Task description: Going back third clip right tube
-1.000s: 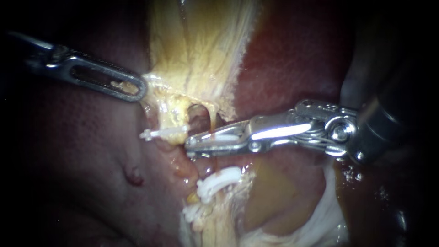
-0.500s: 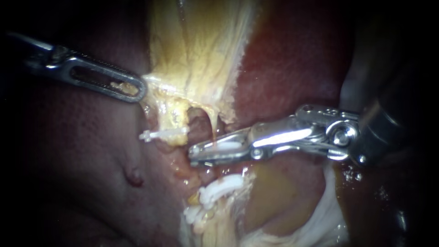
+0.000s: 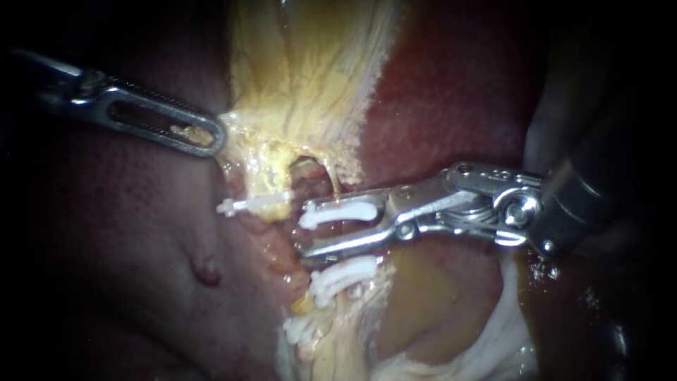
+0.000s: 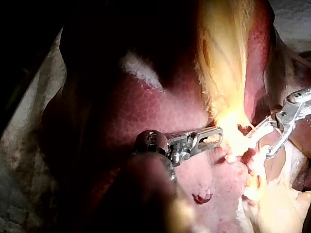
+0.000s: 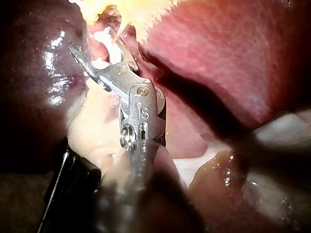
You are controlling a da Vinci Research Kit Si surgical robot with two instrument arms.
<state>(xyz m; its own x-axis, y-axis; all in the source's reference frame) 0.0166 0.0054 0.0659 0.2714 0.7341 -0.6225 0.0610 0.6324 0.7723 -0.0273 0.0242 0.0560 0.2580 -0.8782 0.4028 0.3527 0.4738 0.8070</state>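
My right instrument (image 3: 305,231) reaches in from the right with its jaws open. A white clip (image 3: 337,211) lies between them, close under the upper jaw, on the thin tube below the hole in the yellow tissue. Another white clip (image 3: 255,204) sits to its left. A further clip (image 3: 345,274) lies just below the lower jaw. My left instrument (image 3: 210,136) is shut on the edge of the yellow gallbladder tissue (image 3: 310,77) and holds it to the left. In the left wrist view the slotted jaws (image 4: 211,139) meet that tissue. The right wrist view shows the spread jaws (image 5: 97,46).
Dark red liver (image 3: 451,92) lies right of the yellow tissue, and paler liver (image 3: 127,240) to the left with a small dark nick (image 3: 204,271). More white clip material (image 3: 300,328) sits lower down. Pale membrane (image 3: 508,331) lies under the right instrument's wrist.
The right instrument's jaws, nearly together around the white clip a second ago, have spread apart. The clip now shows whole between them. The left instrument has not moved.
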